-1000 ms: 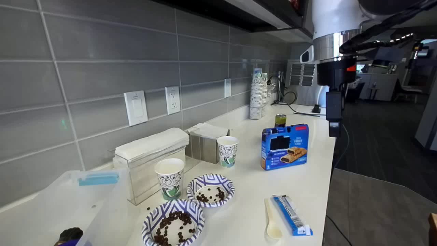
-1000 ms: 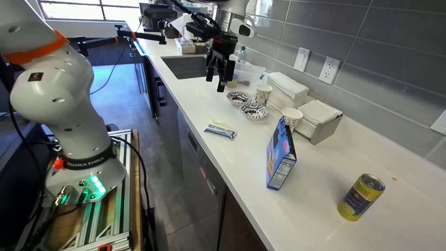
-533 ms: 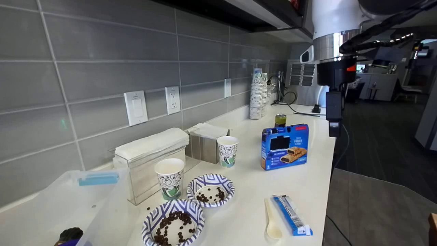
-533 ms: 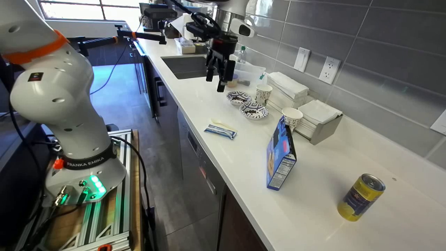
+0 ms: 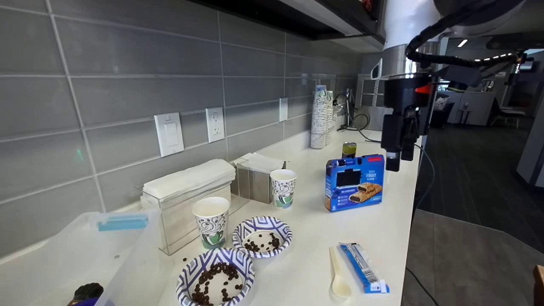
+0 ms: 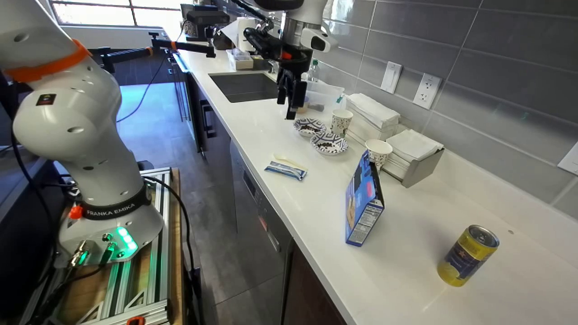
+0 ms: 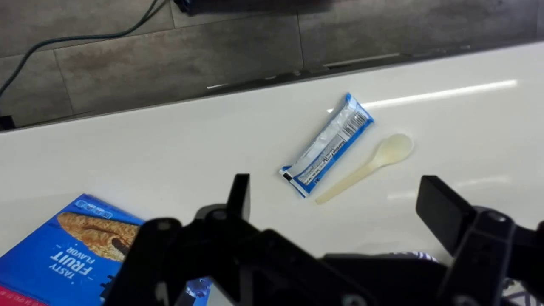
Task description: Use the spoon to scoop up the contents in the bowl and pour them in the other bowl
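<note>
The pale cream spoon lies flat on the white counter in the wrist view, its handle pointing back between my fingers. Above the counter hangs my gripper, jaws wide apart and holding nothing; the spoon is below it, untouched. Two paper bowls with blue-white patterned rims stand side by side: a nearer bowl and a farther bowl in an exterior view. Dark brown contents lie scattered in the nearer one, with a smaller amount in the farther. In the wrist view my gripper mostly covers the bowls.
A blue-white packet lies beside the spoon. A blue snack box stands farther along, with a can beyond it. Paper cups, napkin holders and a clear bin line the wall side. The counter's edge borders the floor.
Over the last half second my gripper has turned about its upright axis and shifted slightly toward the wall. It stays open. The spoon, bowls and packet have not moved.
</note>
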